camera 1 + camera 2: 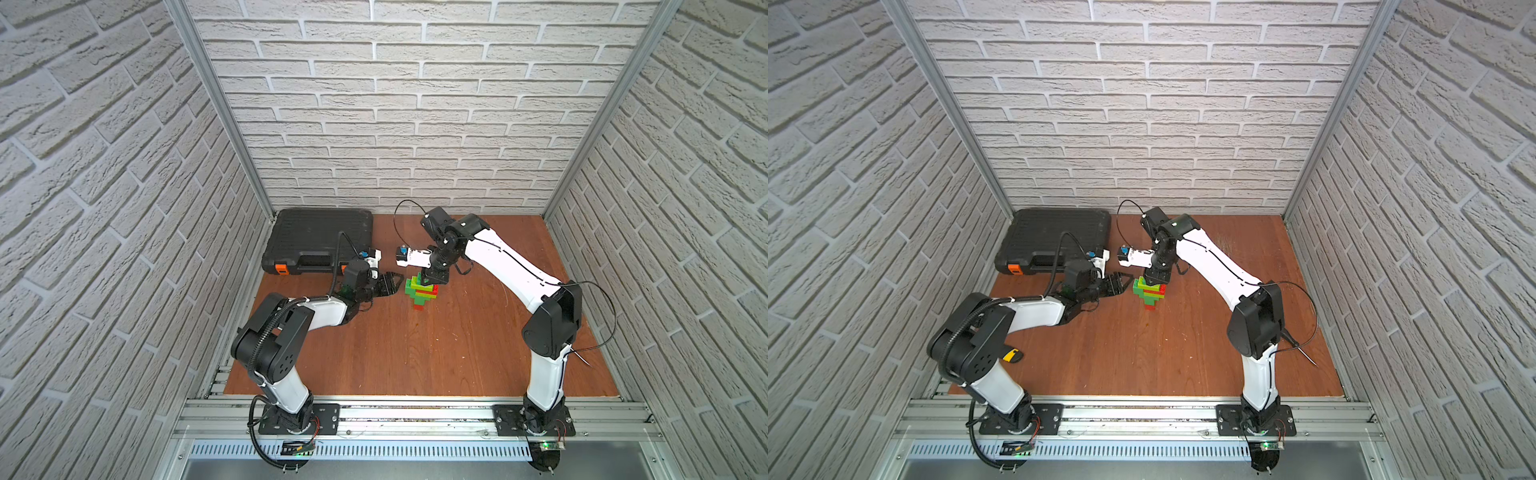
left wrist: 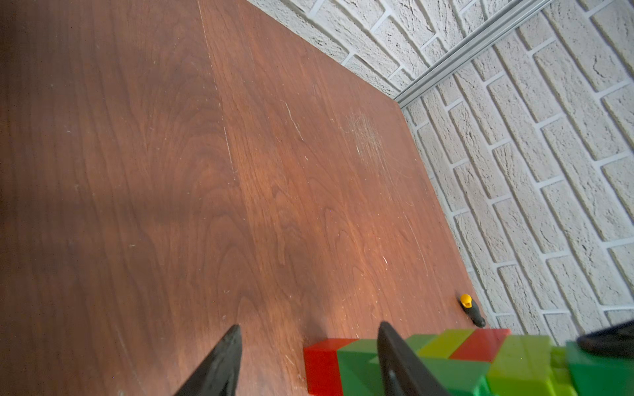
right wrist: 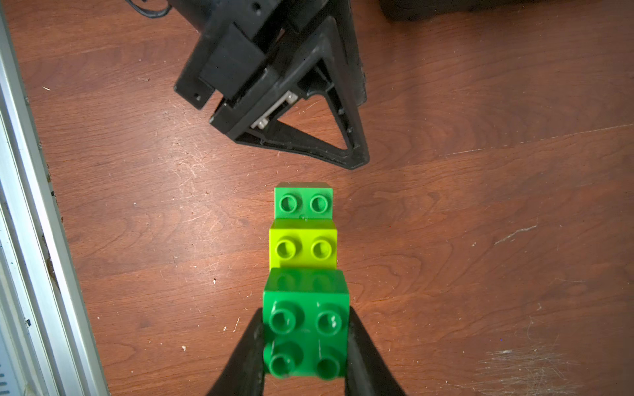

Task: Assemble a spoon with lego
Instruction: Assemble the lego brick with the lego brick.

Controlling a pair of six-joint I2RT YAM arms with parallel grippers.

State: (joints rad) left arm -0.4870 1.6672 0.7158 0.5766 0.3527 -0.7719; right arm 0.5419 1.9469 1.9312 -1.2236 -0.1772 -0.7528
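The spoon [image 1: 420,293], stepped green, lime and red bricks, stands upright on the table [image 1: 374,353], red end down.

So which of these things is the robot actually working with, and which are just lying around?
In the job:
- the lego spoon
- the right gripper, shut on the spoon's top
- the left gripper, open beside it

Lying about:
- the black toolcase
- the yellow-capped screwdriver

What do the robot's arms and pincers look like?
The left arm and right arm have smooth white shells with chunky black joints. A ribbed black hose runs along the left; a thin black wire loops off the right. The left pincer and right pincer each have two black pointed fingers.
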